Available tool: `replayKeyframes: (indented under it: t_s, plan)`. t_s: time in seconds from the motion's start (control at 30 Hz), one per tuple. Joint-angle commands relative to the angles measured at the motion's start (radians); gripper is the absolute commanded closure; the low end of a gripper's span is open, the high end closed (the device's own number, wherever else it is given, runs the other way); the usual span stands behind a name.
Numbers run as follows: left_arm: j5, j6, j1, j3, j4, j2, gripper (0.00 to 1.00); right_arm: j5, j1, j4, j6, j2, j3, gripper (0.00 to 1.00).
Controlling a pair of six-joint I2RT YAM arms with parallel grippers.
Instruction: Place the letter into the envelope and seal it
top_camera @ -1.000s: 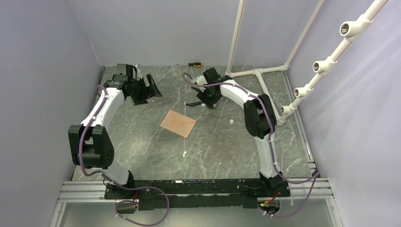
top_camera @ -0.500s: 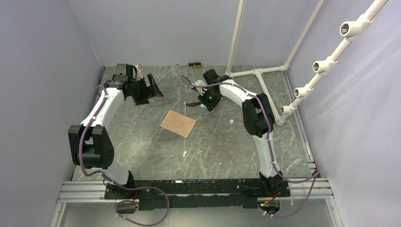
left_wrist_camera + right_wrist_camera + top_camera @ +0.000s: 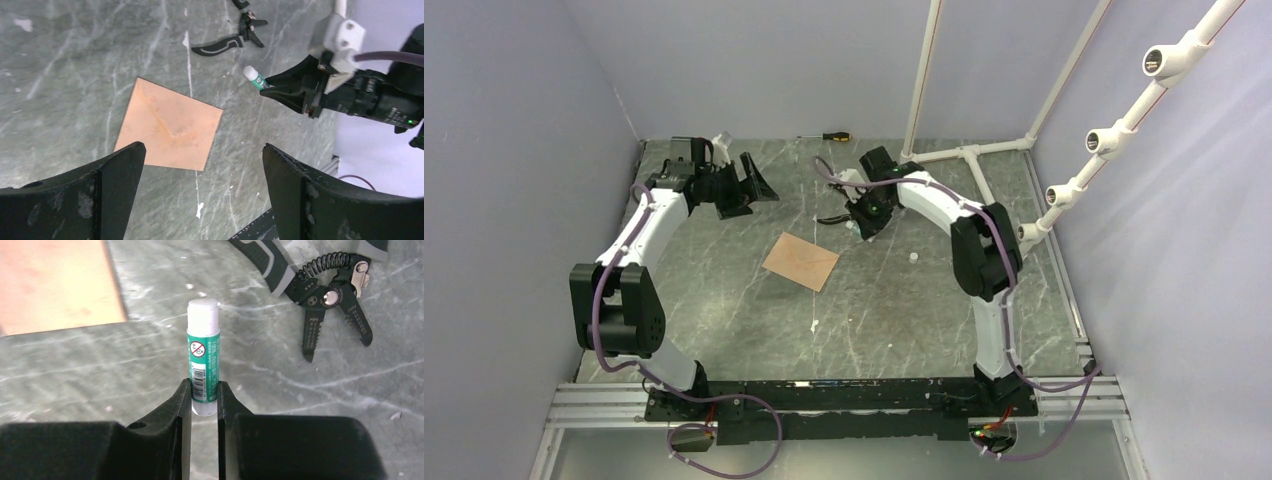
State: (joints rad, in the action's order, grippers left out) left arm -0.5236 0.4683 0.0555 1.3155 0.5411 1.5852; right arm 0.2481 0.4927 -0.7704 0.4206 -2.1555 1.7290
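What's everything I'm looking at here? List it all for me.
envelope: one, brown, flat mid-table
glue stick: one, green and white, in the right gripper
pliers: one, black, lying beyond the glue stick
screwdriver: one, orange-and-black handle, far edge
small piece: one, white, right of the envelope
pipe frame: one, white, far right corner
table: one, grey marbled
left gripper: one, black, open, far left
right gripper: one, black, shut on the glue stick
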Motion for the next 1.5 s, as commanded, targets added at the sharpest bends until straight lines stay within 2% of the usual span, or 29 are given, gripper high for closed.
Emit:
replayKeyframes:
  t_s: [0.0,0.13,0.3,0.4,0.5,0.8,1.13,1.27,1.47]
  plan:
    - [-0.155,0.049,0.005,-0.045,-0.136,-0.038,0.07,0.158,-0.007,0.147,-0.102,0.205,-0.086,0.9]
    - [-0.236,0.161,0.04,-0.113,-0.301,-0.031,0.07,0.22,-0.008,0.283,-0.257,0.302,-0.187,0.89]
    - [-0.301,0.31,0.107,-0.208,-0.623,-0.013,0.07,0.343,-0.009,0.485,-0.55,0.378,-0.274,0.87]
    - [-0.295,0.336,0.131,-0.213,-0.685,-0.003,0.07,0.379,-0.009,0.621,-0.723,0.405,-0.321,0.87]
    - [-0.296,0.365,0.144,-0.228,-0.76,0.001,0.08,0.406,-0.009,0.709,-0.822,0.415,-0.348,0.87]
    - [-0.323,0.43,0.163,-0.223,-0.819,0.05,0.24,0.514,-0.008,0.871,-0.971,0.434,-0.379,0.85]
    - [-0.387,0.533,0.171,-0.21,-0.932,0.089,0.48,0.566,-0.005,0.897,-1.001,0.416,-0.356,0.82]
    - [-0.399,0.553,0.177,-0.212,-0.95,0.098,0.54,0.571,-0.002,0.901,-1.008,0.409,-0.346,0.82]
    - [-0.404,0.553,0.186,-0.205,-0.948,0.098,0.55,0.575,0.0,0.906,-1.02,0.401,-0.336,0.81]
